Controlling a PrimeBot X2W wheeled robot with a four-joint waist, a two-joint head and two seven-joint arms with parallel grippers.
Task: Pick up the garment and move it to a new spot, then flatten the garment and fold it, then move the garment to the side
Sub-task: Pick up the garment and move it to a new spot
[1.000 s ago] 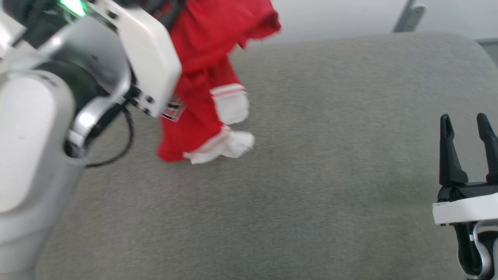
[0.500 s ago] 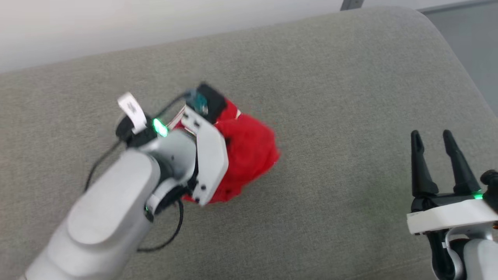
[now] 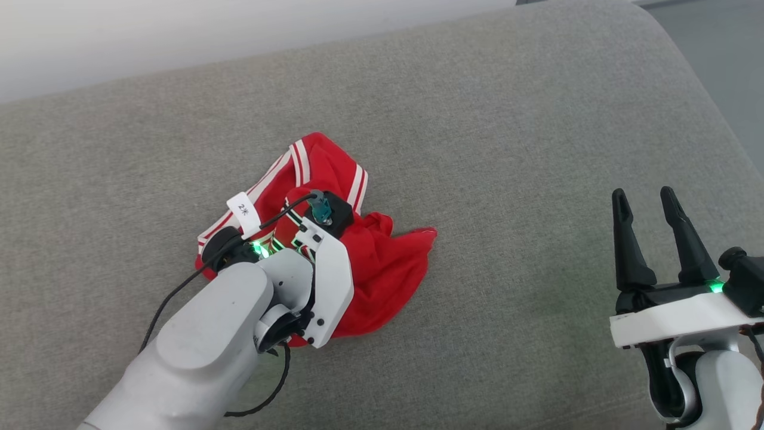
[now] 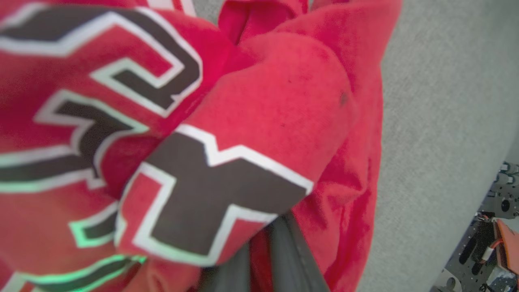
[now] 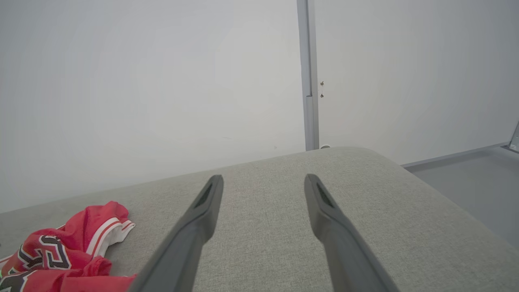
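One hand, the left (image 4: 263,251), is pinched shut in the crumpled jersey (image 3: 382,263), which lies heaped left of the middle of the grey cushion (image 3: 507,149); the right hand (image 3: 643,197) hovers wide open and empty, well apart, near the cushion's right edge

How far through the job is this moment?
Done: the garment, hanging a second ago, now lies bunched on the cushion. In hand: the left gripper is shut on it, not yet released. Left: flattening, folding, moving aside; the right gripper waits open, apart.
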